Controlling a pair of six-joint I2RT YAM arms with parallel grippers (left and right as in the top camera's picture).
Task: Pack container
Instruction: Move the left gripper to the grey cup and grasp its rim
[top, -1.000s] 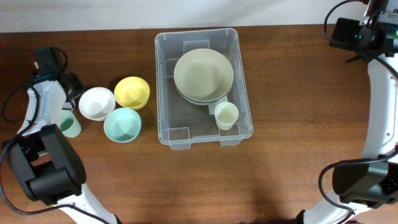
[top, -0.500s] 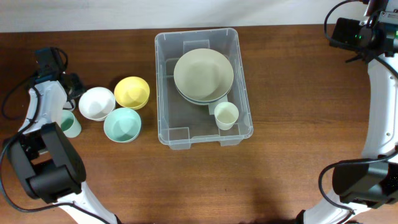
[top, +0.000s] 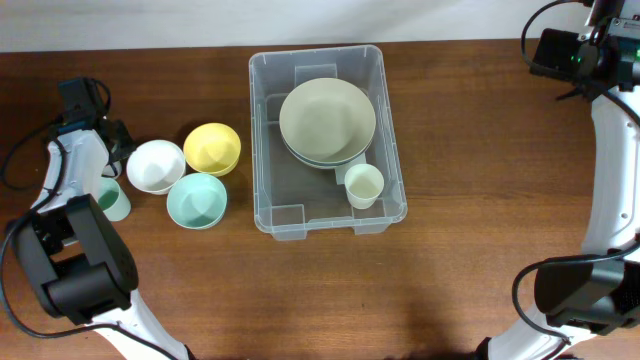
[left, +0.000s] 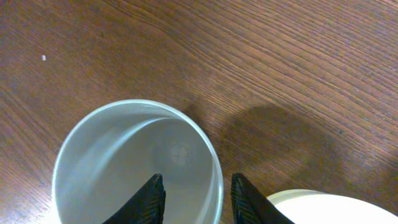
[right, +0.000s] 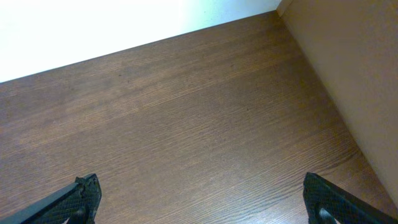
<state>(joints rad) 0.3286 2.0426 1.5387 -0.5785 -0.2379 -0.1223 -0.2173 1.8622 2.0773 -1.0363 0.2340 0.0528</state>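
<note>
The clear container (top: 264, 150) stands at table centre and holds stacked pale green bowls (top: 327, 122) and a cream cup (top: 363, 185). Left of it stand a yellow bowl (top: 212, 147), a white bowl (top: 155, 165), a mint bowl (top: 197, 200) and a mint cup (top: 116, 204). My left gripper (left: 196, 183) straddles the right wall of a white cup (left: 118, 162), one finger inside and one outside, with a gap on both sides. The white bowl's rim (left: 323, 202) lies just right of it. My right gripper (right: 202, 186) is wide open and empty above bare wood at the far right.
The left arm (top: 70, 170) overhangs the white cup in the overhead view. The right arm (top: 605, 150) runs along the table's right edge. A pale wall (right: 348, 68) borders the table at the far right corner.
The left arm has shifted very slightly near the white cup. The bowls, cups, container and right arm have not moved.
</note>
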